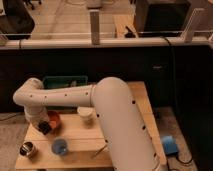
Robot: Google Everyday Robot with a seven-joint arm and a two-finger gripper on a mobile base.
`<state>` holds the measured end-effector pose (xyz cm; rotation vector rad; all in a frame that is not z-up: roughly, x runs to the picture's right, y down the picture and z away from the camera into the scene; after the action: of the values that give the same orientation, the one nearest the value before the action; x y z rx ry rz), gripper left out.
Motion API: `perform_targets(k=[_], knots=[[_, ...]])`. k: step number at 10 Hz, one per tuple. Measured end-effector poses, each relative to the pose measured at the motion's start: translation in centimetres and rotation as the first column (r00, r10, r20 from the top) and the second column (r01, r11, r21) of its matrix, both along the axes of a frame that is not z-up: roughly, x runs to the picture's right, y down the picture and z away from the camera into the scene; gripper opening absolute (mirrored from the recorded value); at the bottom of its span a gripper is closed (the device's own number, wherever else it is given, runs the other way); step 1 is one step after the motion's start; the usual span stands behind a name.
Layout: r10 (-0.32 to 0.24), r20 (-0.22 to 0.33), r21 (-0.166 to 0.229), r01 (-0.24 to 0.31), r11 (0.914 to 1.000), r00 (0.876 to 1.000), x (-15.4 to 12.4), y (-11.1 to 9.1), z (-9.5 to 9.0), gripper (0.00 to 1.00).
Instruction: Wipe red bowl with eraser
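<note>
The gripper [44,126] is hovering at the rim of the red bowl [54,119] on the wooden table [75,131], seemingly placing itself for wiping, though whether it is clasping the eraser cannot be told.

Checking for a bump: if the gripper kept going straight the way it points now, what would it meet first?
The gripper, at left, points down at the left rim of the small round reddish-orange bowl; it would likely meet that rim first, or the pale wooden table beside it. Depth is unclear.
</note>
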<state>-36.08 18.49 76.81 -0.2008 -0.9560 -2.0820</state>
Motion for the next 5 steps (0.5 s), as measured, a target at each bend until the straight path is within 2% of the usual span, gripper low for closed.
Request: perform_targets(k=[5], knots=[[0.025,-0.045,0.011,-0.025,0.9996,0.999,2.7,0.1,-0.8,0.00]])
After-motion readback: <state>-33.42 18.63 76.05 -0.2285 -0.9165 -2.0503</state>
